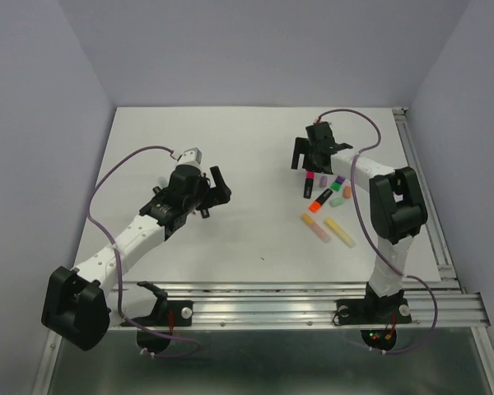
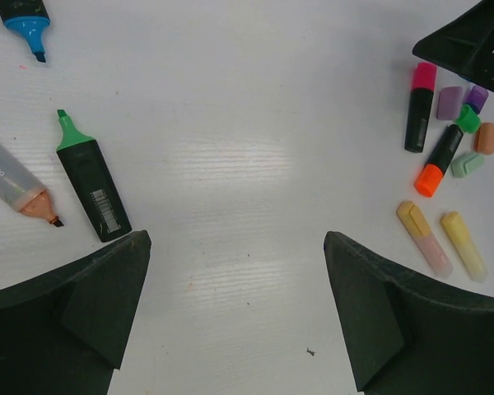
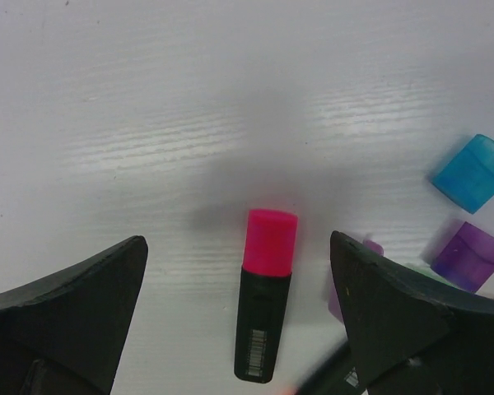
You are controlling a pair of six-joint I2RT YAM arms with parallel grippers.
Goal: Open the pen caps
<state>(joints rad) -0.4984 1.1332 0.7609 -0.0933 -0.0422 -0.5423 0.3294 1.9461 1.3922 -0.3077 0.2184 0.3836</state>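
Both pairs of jaws spread wide | right gripper (image 3: 236, 247) poised over pink cap (image 3: 270, 241) right of table's middle | left gripper (image 2: 237, 239) hangs mid-table | best: centre, clamp black barrel (image 3: 258, 329) squarely

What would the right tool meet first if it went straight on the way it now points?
Most likely the pink-capped black highlighter, which lies in line with the open right tool; depth is unclear, so it might reach the table beside it instead.
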